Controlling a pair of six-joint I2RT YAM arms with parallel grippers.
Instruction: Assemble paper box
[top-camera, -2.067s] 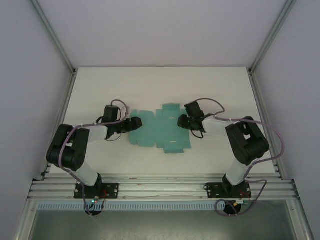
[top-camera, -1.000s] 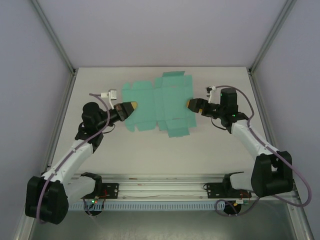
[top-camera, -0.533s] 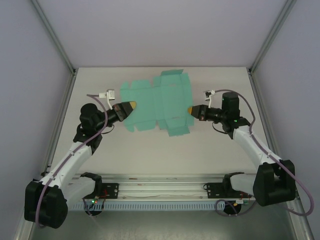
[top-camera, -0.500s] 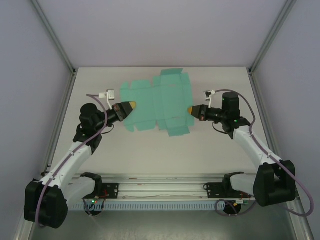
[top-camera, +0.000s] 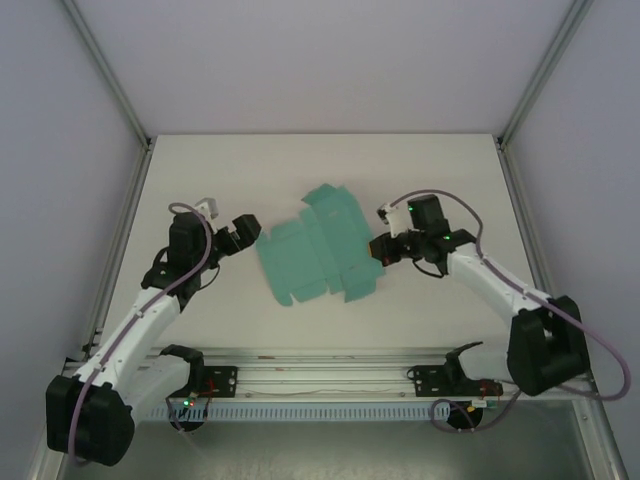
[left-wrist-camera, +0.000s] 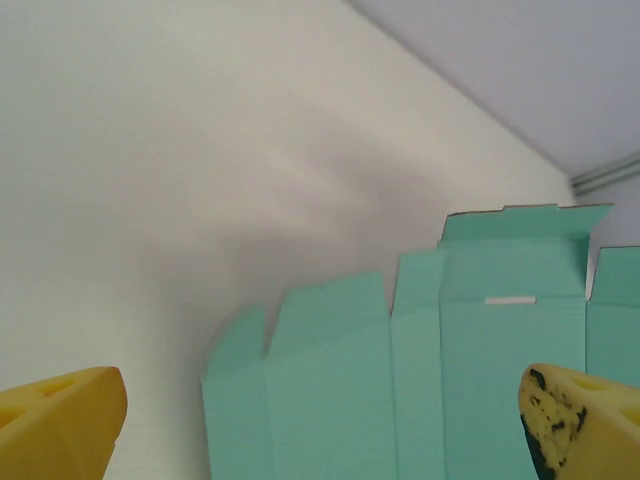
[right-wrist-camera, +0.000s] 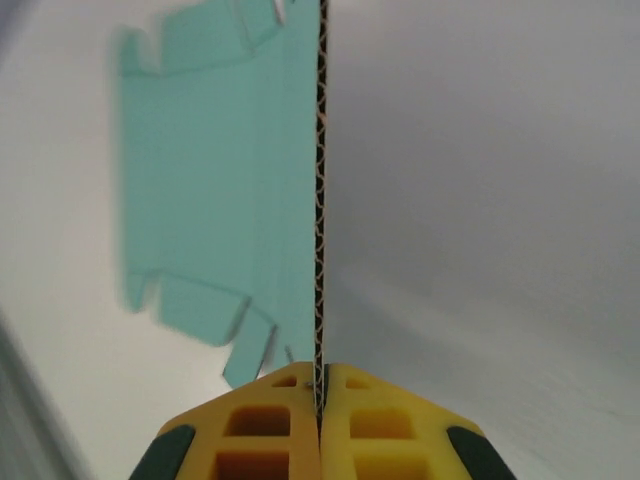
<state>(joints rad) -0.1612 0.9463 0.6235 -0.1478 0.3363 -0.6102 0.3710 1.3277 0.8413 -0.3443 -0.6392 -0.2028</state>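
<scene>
Sheet: the paper box (top-camera: 318, 248) is showing as an unfolded teal die-cut sheet near the middle of the table (top-camera: 300, 165), skewed to the table edges, with its right edge lifted off the table.
Right gripper: the right gripper (top-camera: 381, 250) is pinching the sheet's right-hand edge. In the right wrist view its yellow fingers (right-wrist-camera: 265, 415) are pressing together on the fluted card edge.
Left gripper: the left gripper (top-camera: 247, 232) is hovering just beside the sheet's left edge. Its fingers (left-wrist-camera: 60, 420) are spreading wide and gripping nothing, with the teal card showing beyond and between them.
Stage: judged early, as only a far-end flap is bending up at its crease.
Risk, pivoting: one hold is carrying the sheet, so any pull by the right arm is likely to swing or drag it round that pinch.
Risk, slipping: the grip is sitting on a thin margin, so the card may slide out or crease there.
Risk, left closure: a misaligned approach may shove the edge away or bend a flap off its scored line.
</scene>
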